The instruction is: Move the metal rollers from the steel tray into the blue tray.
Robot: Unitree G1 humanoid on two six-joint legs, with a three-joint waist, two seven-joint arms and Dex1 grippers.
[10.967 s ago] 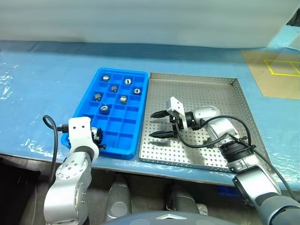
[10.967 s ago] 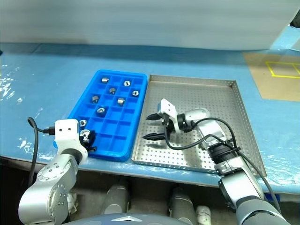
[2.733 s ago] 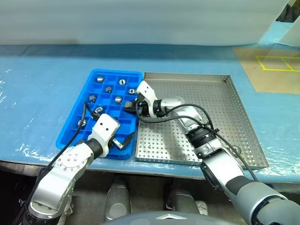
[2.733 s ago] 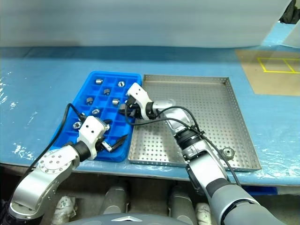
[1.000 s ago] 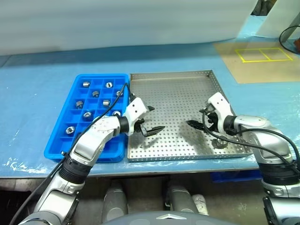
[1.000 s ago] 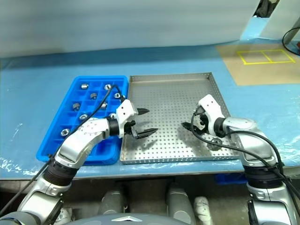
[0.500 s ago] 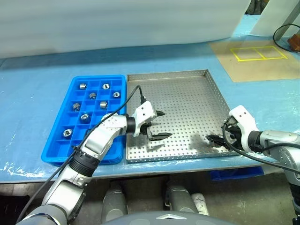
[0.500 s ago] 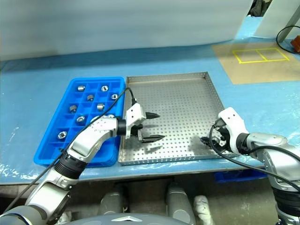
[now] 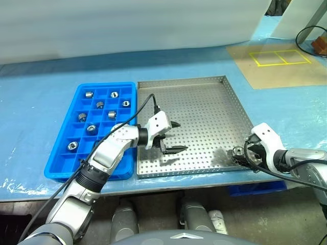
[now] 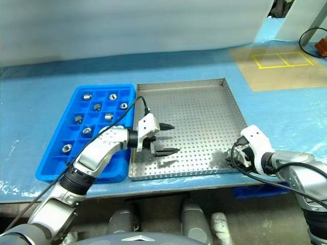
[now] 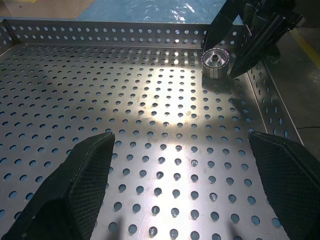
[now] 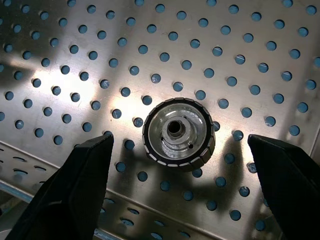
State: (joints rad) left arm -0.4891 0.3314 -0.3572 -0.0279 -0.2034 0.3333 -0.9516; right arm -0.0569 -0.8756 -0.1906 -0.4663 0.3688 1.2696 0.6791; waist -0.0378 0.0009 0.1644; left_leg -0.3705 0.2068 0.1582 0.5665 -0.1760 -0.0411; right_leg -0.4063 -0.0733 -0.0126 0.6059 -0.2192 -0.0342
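Blue sheeting covers the counter (image 9: 41,102), and on it we see the steel tray (image 9: 204,84) with the blue tray (image 9: 56,171) touching its side. One roller (image 12: 178,133) is left in the steel tray, near the corner by our right hand (image 10: 239,156). That hand hangs tilted down over it with its fingers (image 12: 75,195) spread wide, one on each side of the roller and touching neither, so we judge it is lined up for a straight pinch. The roller stands on its flat end, hole upward, which leaves its ribbed wall free for the fingers.

Our left hand (image 9: 172,137) waits over the steel tray's middle, beside the blue tray, fingers (image 11: 75,185) apart and empty, pointing across at the roller; it looks parked clear of the right hand's work. Rollers already moved (image 9: 92,127) sit one to a cell in the blue tray, each kept from rolling by the cell walls, and many cells near the left hand are free.
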